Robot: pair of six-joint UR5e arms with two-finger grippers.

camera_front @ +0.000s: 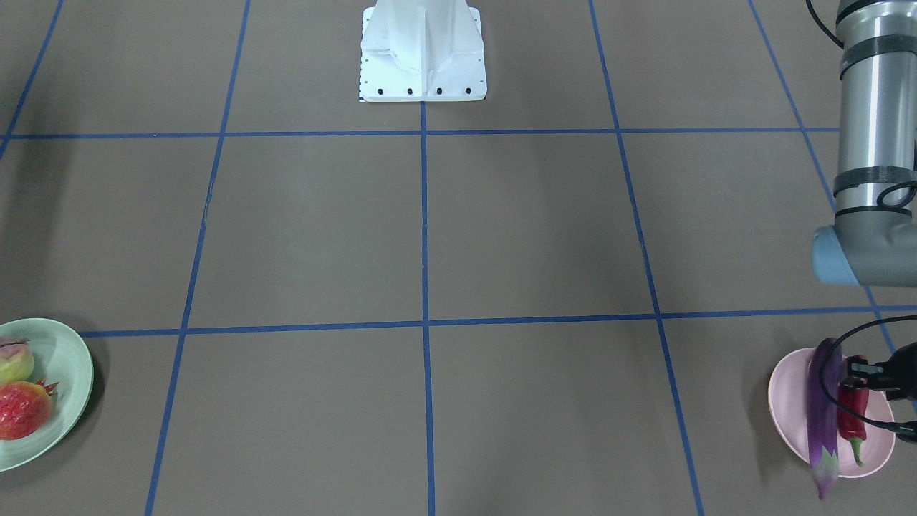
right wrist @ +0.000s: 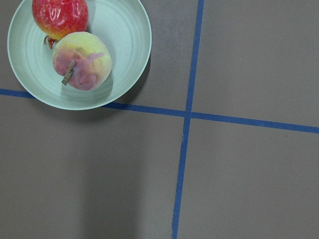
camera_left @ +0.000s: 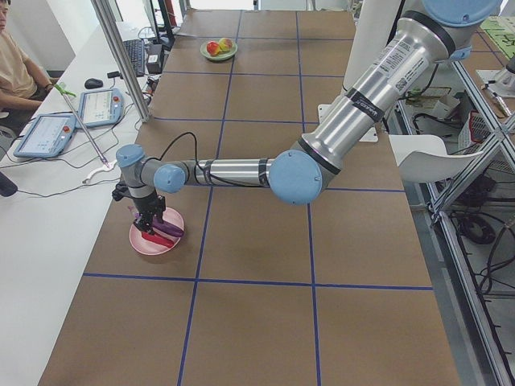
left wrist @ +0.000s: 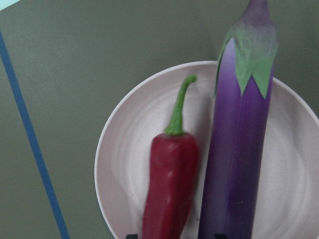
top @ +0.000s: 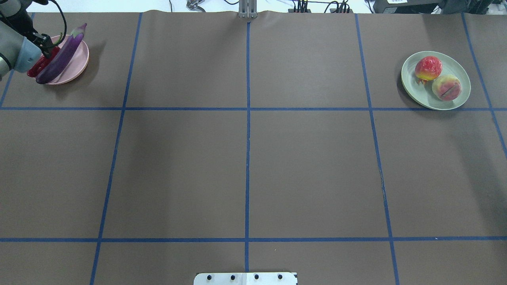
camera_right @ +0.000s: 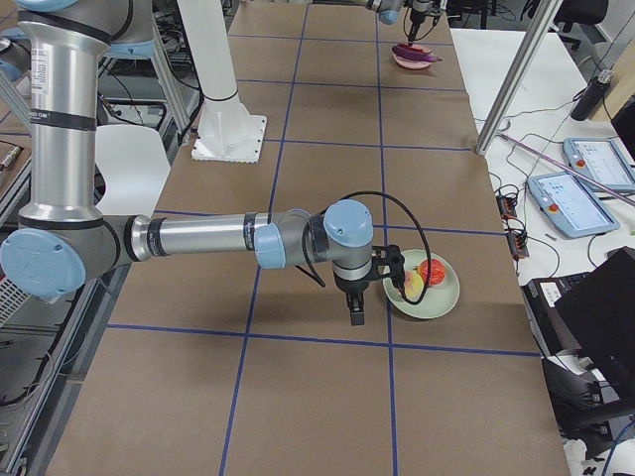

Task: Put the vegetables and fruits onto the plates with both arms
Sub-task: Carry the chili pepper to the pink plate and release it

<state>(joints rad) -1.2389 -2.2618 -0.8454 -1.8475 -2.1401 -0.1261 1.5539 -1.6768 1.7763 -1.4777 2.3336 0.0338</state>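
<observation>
Eggplant (camera_front: 822, 408) and chili (camera_front: 852, 423) share the pink plate (camera_front: 788, 394), front view: vegetables together, left gripper (camera_front: 865, 378) hovering above. Left wrist: jaws apart, empty. Right side: peach (camera_right: 413, 287) and red fruit (camera_right: 432, 270) on green plate (camera_right: 437, 310), far from the pink plate; right gripper (camera_right: 355, 315), jaws unreadable.

— Which colours lie on the pink plate (left wrist: 124, 164)?
— A glossy purple eggplant (left wrist: 234, 164) with a green calyx, and a red chili (left wrist: 169, 184) with a green stem.
— And on the mint-green plate (right wrist: 124, 40)?
— A yellow-green peach (right wrist: 82, 59) blushed pink, and an orange-red, rough-textured ball (right wrist: 60, 15). The desk (top: 309, 170) is brown, gridded with blue lines (top: 247, 158).
</observation>
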